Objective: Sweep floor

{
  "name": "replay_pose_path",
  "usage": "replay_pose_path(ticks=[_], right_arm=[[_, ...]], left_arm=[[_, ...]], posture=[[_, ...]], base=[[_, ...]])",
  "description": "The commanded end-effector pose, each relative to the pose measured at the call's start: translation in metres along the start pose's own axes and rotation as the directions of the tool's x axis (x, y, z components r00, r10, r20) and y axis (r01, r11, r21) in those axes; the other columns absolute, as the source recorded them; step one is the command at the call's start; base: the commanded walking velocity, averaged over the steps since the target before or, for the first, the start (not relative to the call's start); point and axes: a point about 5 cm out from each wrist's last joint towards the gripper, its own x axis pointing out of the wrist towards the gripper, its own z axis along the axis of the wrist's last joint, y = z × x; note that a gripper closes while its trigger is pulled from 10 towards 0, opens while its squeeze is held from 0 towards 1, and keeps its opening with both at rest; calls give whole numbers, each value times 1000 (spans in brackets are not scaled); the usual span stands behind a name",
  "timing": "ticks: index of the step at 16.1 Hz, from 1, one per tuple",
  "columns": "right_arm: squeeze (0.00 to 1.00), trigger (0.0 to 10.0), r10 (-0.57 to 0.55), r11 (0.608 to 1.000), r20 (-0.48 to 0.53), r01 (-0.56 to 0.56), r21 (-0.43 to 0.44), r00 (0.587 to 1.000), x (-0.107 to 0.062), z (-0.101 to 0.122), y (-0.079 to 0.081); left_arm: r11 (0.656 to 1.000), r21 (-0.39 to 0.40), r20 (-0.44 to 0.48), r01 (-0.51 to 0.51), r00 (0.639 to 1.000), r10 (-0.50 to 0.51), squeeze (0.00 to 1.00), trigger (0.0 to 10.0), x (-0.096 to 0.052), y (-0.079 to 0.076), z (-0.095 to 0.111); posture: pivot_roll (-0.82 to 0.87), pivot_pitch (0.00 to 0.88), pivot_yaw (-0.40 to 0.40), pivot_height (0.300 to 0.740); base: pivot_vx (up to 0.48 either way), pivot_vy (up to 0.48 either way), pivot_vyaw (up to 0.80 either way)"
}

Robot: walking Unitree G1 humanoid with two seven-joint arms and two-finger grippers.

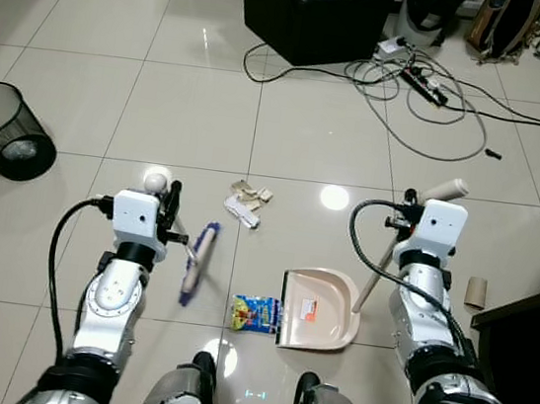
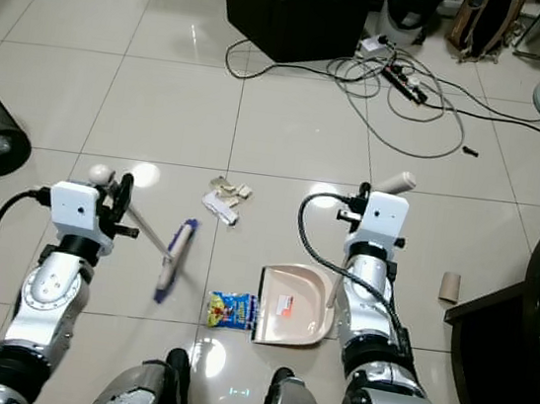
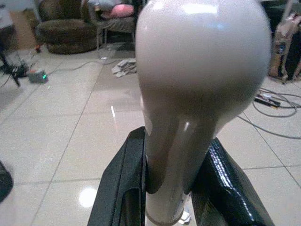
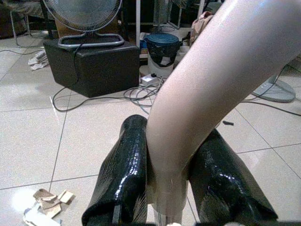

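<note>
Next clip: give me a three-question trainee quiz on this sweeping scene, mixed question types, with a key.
1. True or false: the left claw is shut on the broom handle.
2. What lies nearest the dustpan mouth? A) blue snack wrapper B) cardboard tube C) wire bin
3. Fill in: the right claw grips the dustpan's ____.

Key: 1 true. 2 A, the wrapper lies right at the mouth; the paper scraps lie further out on the floor. 3 handle.

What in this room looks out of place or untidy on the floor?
A black mesh wastebasket stands upright on the open floor. Torn paper scraps and a colourful snack wrapper litter the tiles by the dustpan. A cardboard tube lies loose.
</note>
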Motion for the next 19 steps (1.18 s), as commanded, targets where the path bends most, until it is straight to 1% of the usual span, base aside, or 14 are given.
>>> replay_pose_path(ticks=[1, 3, 4, 5, 7, 8, 9, 10, 12, 14, 15, 16, 17, 19], right_arm=[[0, 10000, 23, 1000, -98, -24, -12, 995, -10, -18, 6], [0, 10000, 16, 1000, -100, -18, -12, 995, -9, -18, 5], [0, 10000, 16, 1000, -100, -17, -13, 995, -9, -18, 5], [0, 10000, 15, 1000, -102, -16, -14, 995, -9, -18, 4], [0, 10000, 13, 1000, -104, -15, -17, 994, -10, -19, 4], [0, 10000, 9, 1000, -106, -11, -20, 994, -10, -19, 4], [0, 10000, 8, 1000, -106, -11, -21, 994, -10, -19, 4], [0, 10000, 5, 1000, -105, -7, -22, 994, -10, -19, 4], [0, 10000, 3, 1000, -105, -5, -22, 994, -9, -18, 4], [0, 10000, 3, 1000, -104, -5, -21, 995, -9, -18, 5], [0, 10000, 3, 1000, -104, -5, -21, 995, -9, -18, 5], [0, 10000, 4, 1000, -106, -6, -21, 994, -9, -18, 5], [0, 10000, 3, 1000, -108, -5, -20, 994, -9, -19, 5], [0, 10000, -1, 1000, -113, -1, -20, 994, -10, -20, 4]], left_arm=[[996, -69, -87, -57, 995, 51, 0, 10000, -9, 0, -16], [987, -124, -92, -100, 992, 89, 0, 10000, -5, -2, -15], [984, -143, -94, -107, 991, 94, 0, 10000, -4, -4, -15], [978, -179, -101, -102, 991, 85, 0, 10000, -1, -8, -14], [981, -196, -124, 0, 992, -25, 0, 10000, -4, -25, -17], [980, -168, -136, 105, 982, -128, 0, 10000, -11, -35, -20], [979, -160, -137, 128, 979, -151, 0, 10000, -12, -37, -21], [976, -132, -127, 172, 974, -189, 0, 10000, -16, -39, -20], [982, -84, -115, 171, 977, -180, 0, 10000, -22, -29, -19], [988, -19, -80, 156, 984, -157, 0, 10000, -28, -16, -14], [989, -7, -71, 147, 987, -147, 0, 10000, -29, -13, -12], [991, 22, -56, 134, 990, -132, 0, 10000, -33, -5, -6], [990, 41, -49, 136, 990, -133, 0, 10000, -37, 0, -3], [987, 79, -78, 141, 988, -135, 0, 10000, -49, 10, -1]], posture=[[13, 281, 41, 740], [7, 284, 42, 740], [5, 285, 43, 740], [4, 283, 45, 740], [5, 281, 47, 740], [7, 280, 49, 740], [7, 279, 50, 740], [8, 279, 50, 740], [13, 277, 53, 740], [16, 276, 54, 740], [17, 276, 54, 740], [20, 272, 58, 740], [22, 269, 61, 740], [28, 260, 65, 740]], base=[[0, 0, 0], [0, 0, 0], [0, 0, 0], [0, 0, 0], [0, 0, 0], [0, 0, 0], [0, 0, 0], [0, 0, 0], [0, 0, 0], [0, 0, 0], [0, 0, 0], [0, 0, 0], [0, 0, 0], [0, 0, 0]])
